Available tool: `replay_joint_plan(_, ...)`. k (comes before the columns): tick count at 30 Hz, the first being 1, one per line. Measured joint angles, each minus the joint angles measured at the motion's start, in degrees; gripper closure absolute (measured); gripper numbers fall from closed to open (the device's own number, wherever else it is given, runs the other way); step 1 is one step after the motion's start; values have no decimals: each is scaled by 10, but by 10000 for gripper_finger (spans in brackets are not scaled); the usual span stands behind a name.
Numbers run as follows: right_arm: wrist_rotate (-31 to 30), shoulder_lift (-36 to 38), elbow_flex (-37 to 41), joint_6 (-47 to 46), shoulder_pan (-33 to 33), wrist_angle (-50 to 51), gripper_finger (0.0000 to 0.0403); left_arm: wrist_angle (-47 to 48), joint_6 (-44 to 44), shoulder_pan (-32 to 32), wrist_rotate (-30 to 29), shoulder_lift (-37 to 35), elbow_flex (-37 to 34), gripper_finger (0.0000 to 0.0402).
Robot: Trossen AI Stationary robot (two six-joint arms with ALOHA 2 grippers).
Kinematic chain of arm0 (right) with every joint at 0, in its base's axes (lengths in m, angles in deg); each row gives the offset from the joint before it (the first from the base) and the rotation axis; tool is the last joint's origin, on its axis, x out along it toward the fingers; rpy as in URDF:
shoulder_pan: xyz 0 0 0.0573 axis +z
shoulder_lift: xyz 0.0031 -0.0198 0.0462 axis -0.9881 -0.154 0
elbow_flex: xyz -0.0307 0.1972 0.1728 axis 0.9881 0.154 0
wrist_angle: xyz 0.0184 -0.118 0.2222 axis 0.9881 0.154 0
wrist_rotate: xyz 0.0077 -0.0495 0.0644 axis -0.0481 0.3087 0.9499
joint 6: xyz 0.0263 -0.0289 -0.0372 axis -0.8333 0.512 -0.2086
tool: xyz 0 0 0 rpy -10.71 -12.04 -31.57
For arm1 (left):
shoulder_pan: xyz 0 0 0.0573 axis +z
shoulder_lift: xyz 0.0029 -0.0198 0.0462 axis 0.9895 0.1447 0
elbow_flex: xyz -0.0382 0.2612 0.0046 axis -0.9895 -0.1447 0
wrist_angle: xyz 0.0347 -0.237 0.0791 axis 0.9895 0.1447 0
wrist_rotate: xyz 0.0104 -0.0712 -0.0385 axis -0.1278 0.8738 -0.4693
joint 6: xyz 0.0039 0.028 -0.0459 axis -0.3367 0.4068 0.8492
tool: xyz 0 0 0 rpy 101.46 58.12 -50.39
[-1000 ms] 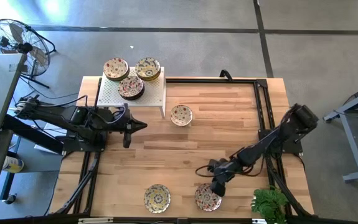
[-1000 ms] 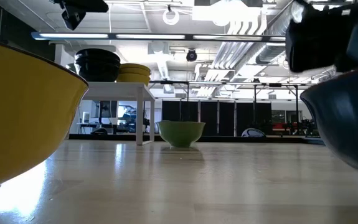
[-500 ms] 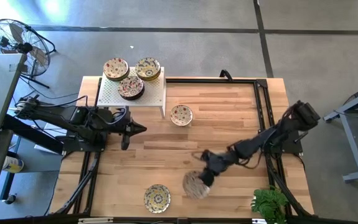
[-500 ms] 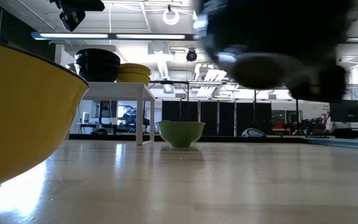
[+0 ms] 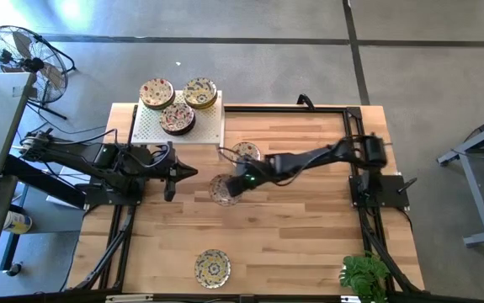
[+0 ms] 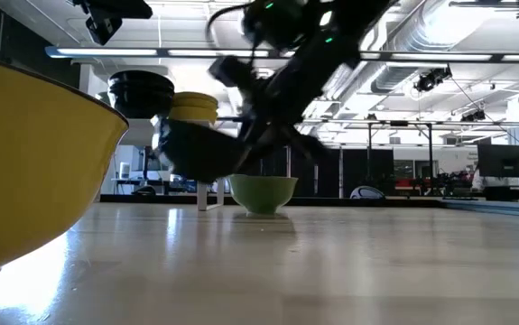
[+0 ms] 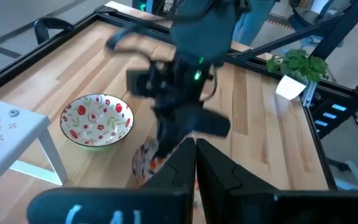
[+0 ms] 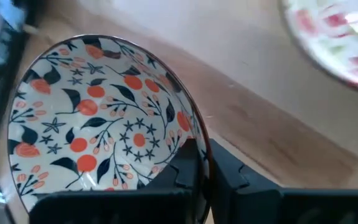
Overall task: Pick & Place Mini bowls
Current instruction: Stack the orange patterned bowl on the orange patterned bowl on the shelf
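Note:
My right gripper (image 5: 236, 180) reaches over the table's middle and is shut on a mini bowl (image 5: 223, 189) patterned with orange flowers and dark leaves (image 8: 98, 118); in the low view the bowl shows dark and raised (image 6: 196, 150). My left gripper (image 5: 193, 172) waits shut just left of it, holding nothing. Another mini bowl (image 5: 247, 152), green outside (image 6: 263, 193), rests on its base behind the arm. One more (image 5: 212, 268) sits by the near edge. Three stacks of bowls (image 5: 177, 118) stand on a white perforated stand (image 5: 212, 126). My right gripper pinches the bowl's rim (image 8: 194, 144) between its two fingers, one finger inside (image 8: 185, 163) the bowl and one outside. The bowl is lifted clear of the table and tilted, held out beyond the fingertips toward the table's left.
The black frame rails (image 5: 355, 143) run along the table's right and far sides. A potted plant (image 5: 364, 276) stands at the near right corner. A fan (image 5: 18, 52) is on the floor beyond the far left. Bare wood (image 5: 309, 227) lies at centre right.
My right gripper has taken the bowl up from the near right part of the table and swept it fast toward the far left, to the table's middle beside my left gripper. The bowl, flat on the wood before, now hangs tilted and clear.

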Motion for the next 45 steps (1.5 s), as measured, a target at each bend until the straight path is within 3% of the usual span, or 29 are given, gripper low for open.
replay_joint_plan(5, 39, -64, -76, 16, -1, 25, 383, 5, 0, 0, 0, 0, 0, 389)
replay_joint_plan(10, 47, -92, -102, 28, -1, 41, 362, 12, 0, 0, -1, 0, 0, 390)
replay_joint_plan(22, 64, -74, -103, 58, -1, 47, 275, 20, 0, 0, 43, 12, 0, 390)
replay_joint_plan(28, 16, 1, -103, 122, -1, 100, 250, 47, 0, 0, 77, 44, 0, 390)
replay_joint_plan(32, -35, 66, -102, 202, 0, 165, 262, 57, -11, 0, 120, 80, 0, 390)
replay_joint_plan(36, -55, 128, -42, 249, 3, 167, 307, 59, -13, -8, 142, 133, 1, 390)
replay_joint_plan(41, -34, 216, 82, 228, 3, 154, 361, 63, -44, -31, 170, 204, 16, 389)
replay_joint_plan(45, -38, 299, 178, 196, 4, 127, 374, 88, -43, -48, 143, 269, 58, 389)
